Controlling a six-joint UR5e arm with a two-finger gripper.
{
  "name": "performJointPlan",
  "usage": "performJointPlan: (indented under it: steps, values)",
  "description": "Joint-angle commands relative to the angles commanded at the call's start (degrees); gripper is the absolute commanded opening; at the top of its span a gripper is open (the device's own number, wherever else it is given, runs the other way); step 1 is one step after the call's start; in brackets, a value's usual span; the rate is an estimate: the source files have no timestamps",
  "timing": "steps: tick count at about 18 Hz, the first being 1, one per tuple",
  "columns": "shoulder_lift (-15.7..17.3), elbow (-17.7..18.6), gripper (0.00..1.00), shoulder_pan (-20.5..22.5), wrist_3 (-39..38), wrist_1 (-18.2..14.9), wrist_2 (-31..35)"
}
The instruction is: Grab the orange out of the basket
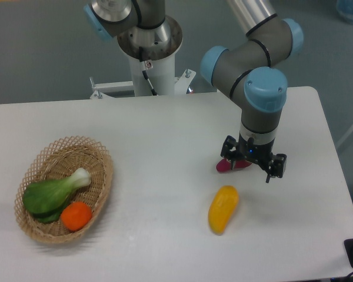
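Progress: nothing of the pick looks done yet; the orange (76, 215) lies in the basket (100, 154), untouched.
Remaining: by my reading, all of it. The arm has to cross the table (165, 129) toward 9 o'clock, descend over the fruit, close and lift.
Gripper position: the gripper (254, 168) hangs low over the table on the right-hand side, well apart from the basket, which sits off at about 8 o'clock from it.
Gripper fingers: the two fingers stand spread with a clear gap and nothing visible between them; I judge it open and holding nothing.
Beneath the gripper: a small dark red-pink object (230, 165) lies on the table at the gripper's 9 o'clock edge, partly hidden by it. Whether a finger touches it I cannot tell from this angle.
Basket: shallow oval wicker, at the left end of the table.
Basket contents: two items. A green leafy vegetable (50, 192) with a pale stalk lies across the middle; the orange sits at roughly 5 o'clock inside the rim, pressed against the vegetable's lower side.
Access note: the top of the orange is uncovered, so a descent from above seems feasible, though vegetable and basket wall crowd it.
Loose fruit: a yellow mango-like fruit (223, 209) lies on the bare table at about 7 o'clock from the gripper, outside the basket.
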State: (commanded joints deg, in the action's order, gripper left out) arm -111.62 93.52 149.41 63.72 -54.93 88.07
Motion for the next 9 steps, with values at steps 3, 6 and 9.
performJointPlan:
  steps: [3, 6, 9]
  values:
    - [0.0, 0.0, 1.0, -0.09, -0.35, 0.0, 0.0]
    - [0.09, -0.44, 1.0, -0.09, -0.61, -0.44, -0.35]
    - [0.09, -0.53, 1.0, -0.26, -4.81, -0.53, -0.27]
